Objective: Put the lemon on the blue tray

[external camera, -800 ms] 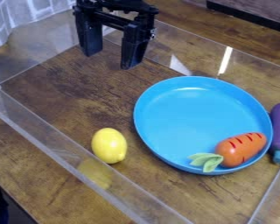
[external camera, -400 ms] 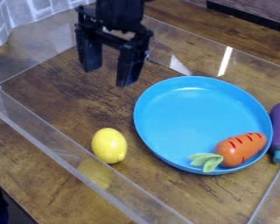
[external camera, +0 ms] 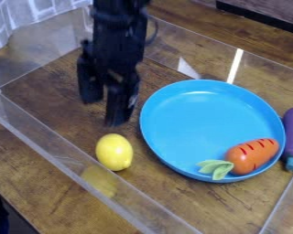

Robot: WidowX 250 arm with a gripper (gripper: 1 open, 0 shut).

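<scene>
While the lemon (external camera: pixel 113 152) sits on the brown wooden table (external camera: pixel 39 91), nothing is touching it. It is small, smooth and bright yellow, shaped like an egg. It lies just to the left of the blue tray (external camera: pixel 192 114), close to the tray's rim but not on it. A clear plastic wall (external camera: pixel 63 151) runs along the table just below and to the left of the lemon, and a pale yellow shine from the lemon shows in that wall.

Up and a little to the left of the lemon hangs the gripper (external camera: pixel 103 96). It is black and points down at the table. Its two fingers stand wide apart, and nothing is between them. The lower finger's tip is near the lemon but not on it. The picture is a bit blurry around the arm.

The blue tray is big, round and bright blue, with a low rim. Most of it is bare. An orange carrot (external camera: pixel 251 155) with green leaves lies inside the tray, at the side farthest from the lemon, down near the rim. Just past the tray, on the far side from the lemon, a purple eggplant (external camera: pixel 292 132) lies on the table, right beside the rim.
</scene>
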